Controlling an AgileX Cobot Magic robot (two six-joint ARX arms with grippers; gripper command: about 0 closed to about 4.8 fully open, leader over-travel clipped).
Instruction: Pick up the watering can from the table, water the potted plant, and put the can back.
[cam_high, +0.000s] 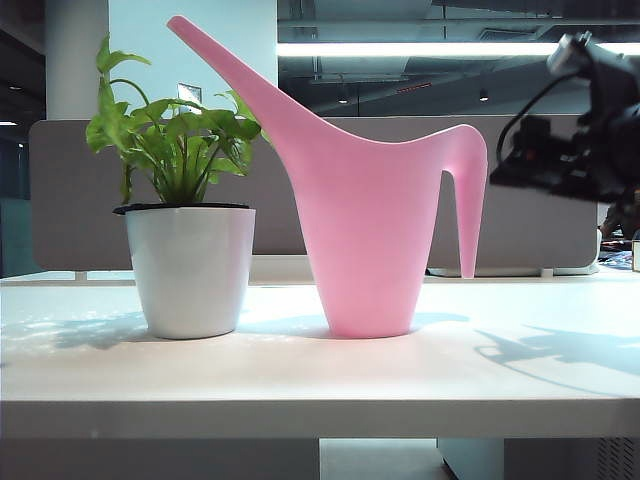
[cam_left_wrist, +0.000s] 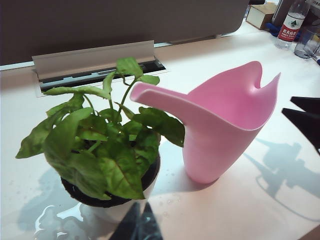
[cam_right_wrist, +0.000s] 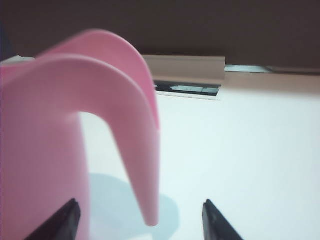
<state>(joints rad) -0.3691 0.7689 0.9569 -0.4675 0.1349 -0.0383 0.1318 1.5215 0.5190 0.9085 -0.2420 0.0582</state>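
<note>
Right gripper lined up on the watering can's handle

The watering can (cam_high: 365, 230) stood on the desk (cam_high: 320, 375) just beside the potted plant (cam_high: 187, 230). The right gripper (cam_right_wrist: 140, 220), fingers spread, was just short of the can's drooping handle, not yet touching it; a shallow bite might let the can swing. The left gripper (cam_left_wrist: 137, 225) hung over the plant, apparently closed.

Exterior camera faces the table (cam_high: 300, 370) edge-on; the left wrist camera looks down at the watering can (cam_left_wrist: 225, 130), the right one nearly level at its handle.
</note>
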